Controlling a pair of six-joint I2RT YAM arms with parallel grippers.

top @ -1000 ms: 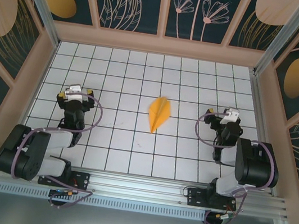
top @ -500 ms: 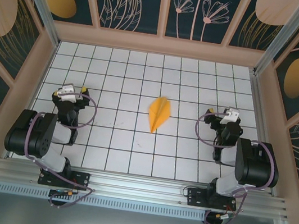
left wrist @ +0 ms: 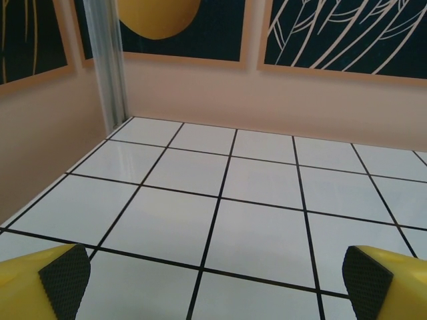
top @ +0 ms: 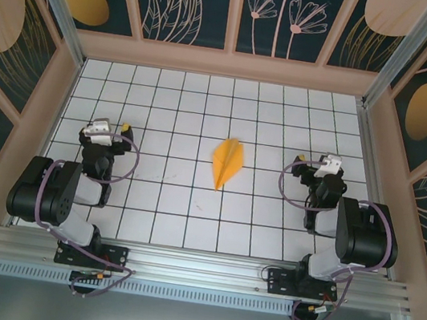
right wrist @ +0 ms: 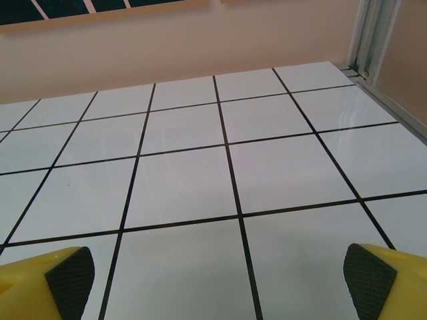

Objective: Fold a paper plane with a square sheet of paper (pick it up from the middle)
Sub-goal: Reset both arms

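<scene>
While paper plane (top: 227, 163) lies flat at middle of table (top: 206, 102), tip toward arm bases, top view has left hand (top: 107, 129) well off to its left, right hand (top: 316, 163) well off to its right. Left wrist view: left hand (left wrist: 213, 277) fingers (left wrist: 65, 277) spread wide over white tiles (left wrist: 267, 233). Right wrist view: right hand (right wrist: 213, 280) fingers equally wide apart.

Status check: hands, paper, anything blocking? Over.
Open and empty: left hand, right hand, both over bare tiles. The paper plane lies folded mid-table between the arms, neither hand touching it. Nothing in the way.
</scene>
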